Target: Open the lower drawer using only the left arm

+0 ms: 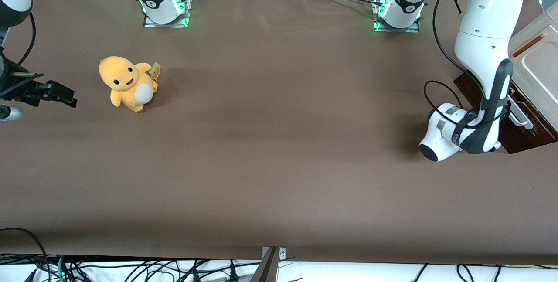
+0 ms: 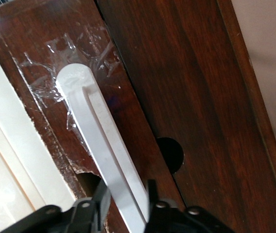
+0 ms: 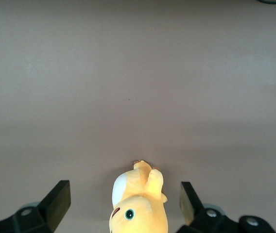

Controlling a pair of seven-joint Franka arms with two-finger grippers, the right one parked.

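Drawer (image 2: 177,87): dark wood front, sitting at the working arm's end of the table (image 1: 279,164), low in the cabinet (image 1: 538,62) under its cream panel. You are seeing no gap showing its inside, so contents cannot be told.

Handle (image 2: 104,141): long white bar, lying across the drawer front with clear tape around its end.

Gripper (image 2: 124,204): you are looking at the two black fingers (image 2: 102,199) standing one on each side of the handle, closed down to the width of the bar and pressing it.

Left arm (image 1: 488,55): bending down in front of the cabinet.

Plush (image 1: 127,83): orange, sitting upright on the table toward the parked arm's end.

Table: brown, with cables hanging at the edge nearest the front camera.
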